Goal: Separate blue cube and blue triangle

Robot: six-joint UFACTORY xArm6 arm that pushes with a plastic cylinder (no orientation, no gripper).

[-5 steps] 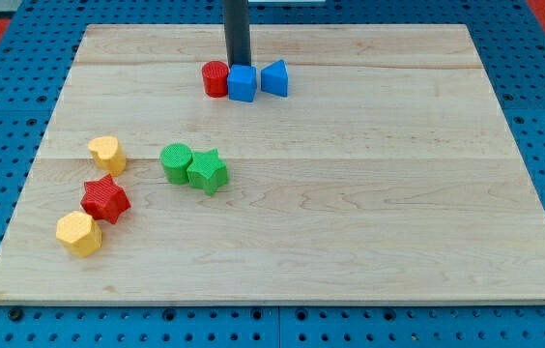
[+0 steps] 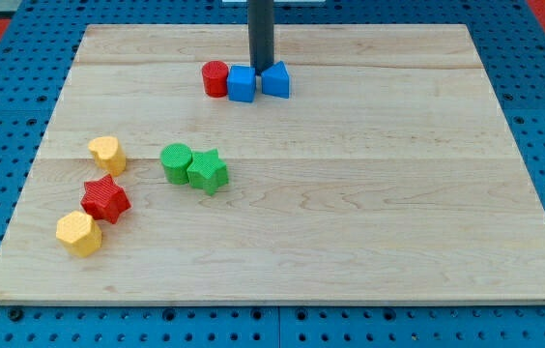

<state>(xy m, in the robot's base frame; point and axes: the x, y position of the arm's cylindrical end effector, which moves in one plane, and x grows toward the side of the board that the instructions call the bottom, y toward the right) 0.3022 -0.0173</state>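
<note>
Nearest, at the view's bottom left of the table (image 2: 350,242), a yellow block (image 2: 78,234), a red star (image 2: 105,199) and a second yellow block (image 2: 106,154) are seen, with a green cylinder (image 2: 176,161) touching a green star (image 2: 208,171). Further back, a red cylinder (image 2: 215,78), the blue cube (image 2: 242,84) and the blue triangle (image 2: 274,79) are lined up. My tip (image 2: 260,66) is planted just behind the blue pair's seam. No claw is fitted, nothing is held. A wedge toward the view's bottom is called for.
</note>
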